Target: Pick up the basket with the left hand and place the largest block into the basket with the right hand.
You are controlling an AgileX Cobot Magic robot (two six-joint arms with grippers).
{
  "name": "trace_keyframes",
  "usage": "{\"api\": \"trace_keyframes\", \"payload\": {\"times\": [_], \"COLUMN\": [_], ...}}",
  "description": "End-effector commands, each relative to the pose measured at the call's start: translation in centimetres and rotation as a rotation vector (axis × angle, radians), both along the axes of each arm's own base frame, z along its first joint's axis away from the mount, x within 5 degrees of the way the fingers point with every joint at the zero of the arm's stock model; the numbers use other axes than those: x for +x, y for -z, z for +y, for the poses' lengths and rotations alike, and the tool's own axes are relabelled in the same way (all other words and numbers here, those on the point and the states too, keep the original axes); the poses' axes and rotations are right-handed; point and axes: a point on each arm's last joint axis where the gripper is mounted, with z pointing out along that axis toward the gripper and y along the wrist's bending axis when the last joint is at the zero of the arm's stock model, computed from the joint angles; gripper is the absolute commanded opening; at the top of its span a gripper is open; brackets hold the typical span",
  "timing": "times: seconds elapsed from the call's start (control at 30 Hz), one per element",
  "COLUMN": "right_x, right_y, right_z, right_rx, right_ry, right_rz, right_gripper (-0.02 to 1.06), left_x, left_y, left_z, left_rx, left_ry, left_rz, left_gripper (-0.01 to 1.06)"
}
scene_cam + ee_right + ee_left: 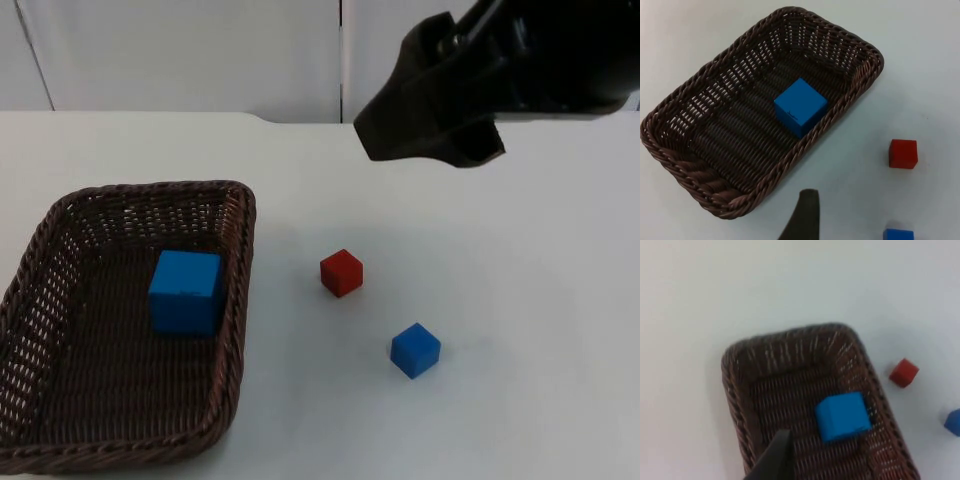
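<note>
From where I stand, the right hand [470, 150] hangs high over the far part of the table [520, 300], a dark bulk cut off at the upper edge of the top view, and I cannot tell how far apart its fingers are, for they are lost in that black mass; its own wrist view gives just one black fingertip [805, 215] above bare table beside the basket's rim, with nothing in its hold that I can see. Of the left hand I see no more than a blurred black fingertip [772, 460] in the left wrist view, hovering over the basket's wall, so whether it is open or closed I cannot tell either. The brown wicker basket [235, 300] sits at the table's near left corner, its near and left rims cut off in the top view, while the right wrist view shows its whole outline. The large blue block [186, 291] lies inside it on the woven floor, close to the wall that faces the other blocks. Out on the table, well apart from the basket, are a small red block [341, 272] and, nearer the front edge, a small blue block [415, 349]; both wrist views cut that blue one off.
</note>
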Motion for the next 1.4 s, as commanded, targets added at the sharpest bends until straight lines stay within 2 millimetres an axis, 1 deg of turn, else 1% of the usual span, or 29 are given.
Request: {"api": "trace_keyframes", "payload": {"times": [0.0, 0.03, 0.07, 0.1, 0.13, 0.23, 0.27, 0.3, 0.37, 0.43, 0.47, 0.63, 0.67, 0.77, 0.8, 0.83, 0.97, 1.0, 1.17, 1.2, 1.37], "right_x": [-0.1, -0.1, -0.1, -0.1, -0.1, -0.2, -0.2, -0.3, -0.6, -1.1, -1.1, -2.6, -2.6, -4.0, -4.7, -4.7, -6.8, -6.8, -9.5, -9.5, -12.0], "right_y": [-0.2, -0.2, -0.2, -0.2, -0.2, -0.4, -0.4, -0.6, -1.3, -2.3, -2.3, -4.3, -4.3, -4.3, -4.3, -4.3, -3.9, -3.9, -3.8, -3.8, -3.9], "right_z": [0.0, 0.0, 0.0, 0.0, 0.0, -0.1, -0.1, -0.1, -0.5, -1.2, -1.2, -3.2, -3.2, -4.7, -5.6, -5.6, -8.2, -8.2, -11.5, -11.5, -14.7], "right_rx": [0.012, 0.011, 0.011, 0.011, 0.011, 0.015, 0.015, 0.021, 0.038, 0.054, 0.054, 0.081, 0.081, 0.115, 0.129, 0.129, 0.154, 0.154, 0.211, 0.211, 0.252], "right_ry": [-0.006, -0.006, -0.006, -0.006, -0.006, -0.006, -0.006, -0.006, -0.007, -0.006, -0.006, -0.002, -0.002, -0.007, -0.008, -0.008, -0.008, -0.008, -0.019, -0.019, -0.003], "right_rz": [-0.013, -0.014, -0.014, -0.014, -0.014, -0.018, -0.018, -0.022, -0.038, -0.056, -0.056, -0.088, -0.088, -0.115, -0.126, -0.126, -0.156, -0.156, -0.227, -0.227, -0.261], "right_gripper": [0.76, 0.76, 0.76, 0.76, 0.76, 0.76, 0.76, 0.76, 0.76, 0.76, 0.76, 0.76, 0.76, 0.76, 0.76, 0.76, 0.76, 0.76, 0.76, 0.76, 0.76], "left_x": [-0.9, -1.8, -2.2, -2.2, -2.7, -4.3, -4.3, -4.8, -5.9, -7.1, -7.1, -9.9, -9.9, -11.6, -12.4, -12.4, -14.4, -14.4, -16.3, -16.3, -17.7], "left_y": [-0.8, -1.3, -1.3, -1.3, -1.3, -0.5, -0.5, -0.4, -0.1, -0.2, -0.2, -1.2, -1.2, -1.4, -1.5, -1.5, -1.0, -1.0, 1.0, 1.0, 2.4], "left_z": [-0.2, -0.5, -0.7, -0.7, -1.0, -1.5, -1.5, -1.6, -1.8, -1.9, -1.9, -2.1, -2.1, -2.1, -2.2, -2.2, -2.1, -2.1, -2.0, -2.0, -1.9], "left_rx": [0.001, -0.009, -0.016, -0.016, -0.014, 0.001, 0.001, 0.005, 0.005, 0.009, 0.009, 0.016, 0.016, 0.031, 0.025, 0.025, -0.004, -0.004, -0.007, -0.007, 0.001], "left_ry": [0.008, 0.019, 0.022, 0.022, 0.033, 0.060, 0.060, 0.068, 0.073, 0.086, 0.086, 0.122, 0.122, 0.146, 0.151, 0.151, 0.135, 0.135, 0.132, 0.132, 0.133], "left_rz": [-0.026, -0.055, -0.074, -0.074, -0.097, -0.137, -0.137, -0.154, -0.184, -0.227, -0.227, -0.317, -0.317, -0.340, -0.351, -0.351, -0.403, -0.403, -0.439, -0.439, -0.472], "left_gripper": [1.05, 1.05, 1.05, 1.05, 1.05, 1.05, 1.05, 1.05, 1.05, 1.05, 1.05, 1.05, 1.05, 1.05, 1.05, 1.05, 1.05, 1.05, 1.05, 1.05, 1.05]}}
